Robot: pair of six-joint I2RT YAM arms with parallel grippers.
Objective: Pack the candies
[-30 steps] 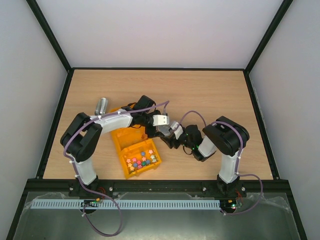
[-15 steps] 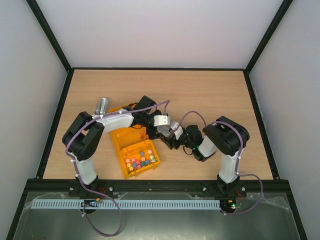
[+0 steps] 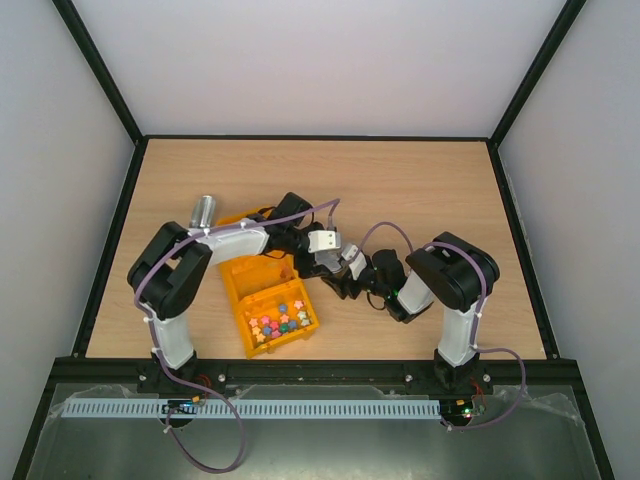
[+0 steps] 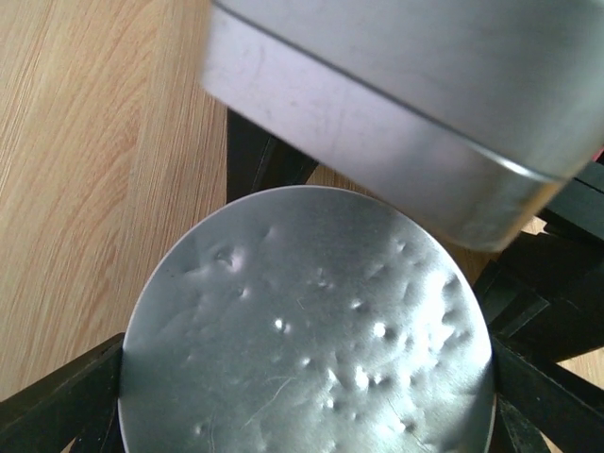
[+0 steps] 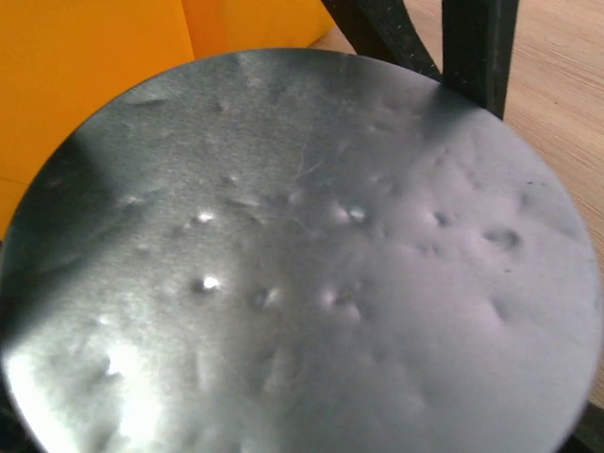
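Pincer on left arm spread wide, clamping round dimpled metal disc. Right pincer: grip unclear, similar metal fills its view. Candies lie in orange box on desk, beside both arms. Step looks like readying metal container. Next: carry it level to box.

Wooden table is sitting inside a black frame with pale walls. A shiny metal cylinder is lying on the table's left side. A white slotted strip is running along the near edge.
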